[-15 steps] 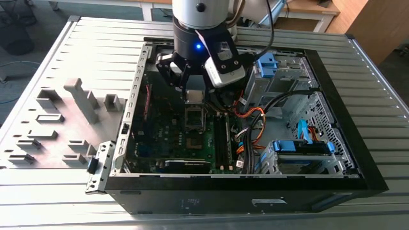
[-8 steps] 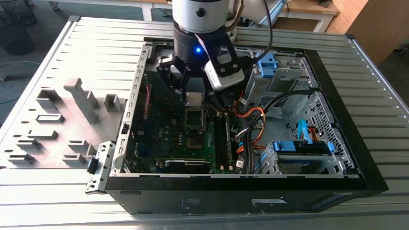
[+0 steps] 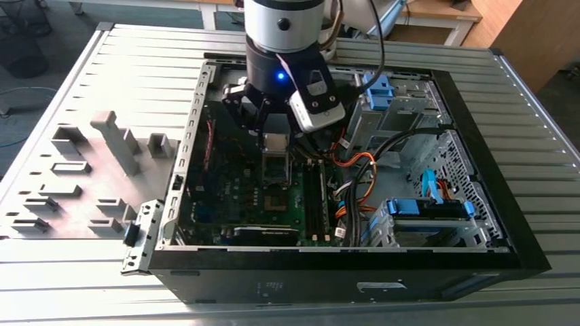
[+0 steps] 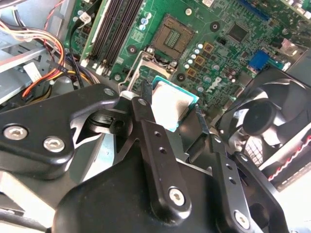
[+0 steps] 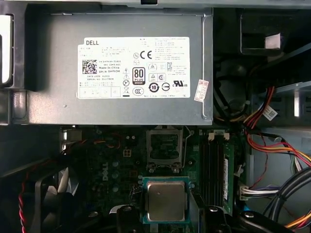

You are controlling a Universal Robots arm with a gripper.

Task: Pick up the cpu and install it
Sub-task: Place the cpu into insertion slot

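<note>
The cpu [image 5: 166,200], a small square chip with a dull silver top and green edge, sits between my black fingers [image 4: 146,121]. My gripper [image 4: 171,110] is shut on it and hangs inside the open PC case [image 3: 344,268], above the green motherboard [image 4: 218,29]. The open socket [image 5: 164,145] lies on the board a short way off from the held chip, with its hinged metal frame [image 4: 138,65] swung up. In the exterior view my gripper [image 3: 274,140] hovers over the middle of the board with the pale cpu [image 3: 274,140] at its tip.
A grey power supply [image 5: 121,68] fills one end of the case. Black memory sticks [image 5: 211,165] run beside the socket, and coloured cables [image 5: 272,141] lie beyond them. A black fan [image 4: 265,116] is close to my fingers. A grey fixture plate [image 3: 81,176] lies at the exterior view's left.
</note>
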